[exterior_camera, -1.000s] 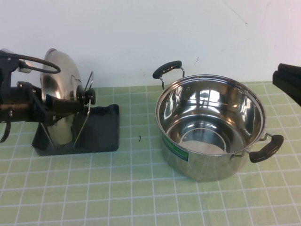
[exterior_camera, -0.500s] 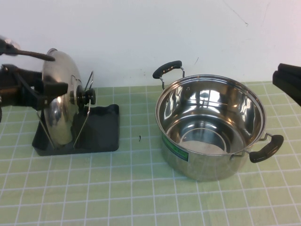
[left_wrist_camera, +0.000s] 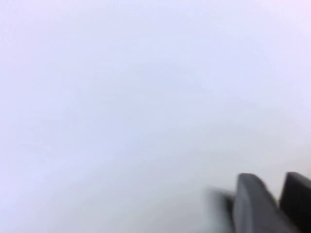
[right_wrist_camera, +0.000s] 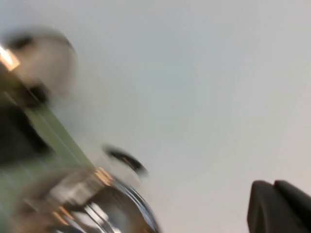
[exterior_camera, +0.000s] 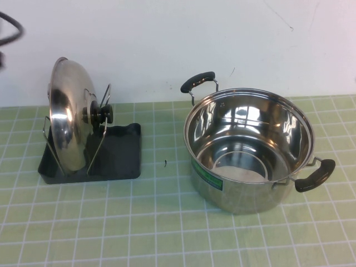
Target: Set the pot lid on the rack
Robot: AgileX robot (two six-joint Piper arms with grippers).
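Note:
The shiny steel pot lid stands on edge in the wire loops of the dark grey rack at the table's left, its black knob facing right. No gripper touches it. Neither gripper shows in the high view; only a bit of black cable shows at the top left corner. In the left wrist view my left gripper faces the white wall, its fingers a little apart and empty. In the right wrist view my right gripper has its fingers together and holds nothing.
The deep steel pot with two black handles stands uncovered at the right of the green tiled mat; it shows blurred in the right wrist view. A white wall runs behind the table.
My left arm has let go of the lid and pulled away to the left, out of the high view. My right gripper has also left the right edge. The lid stays in the rack.

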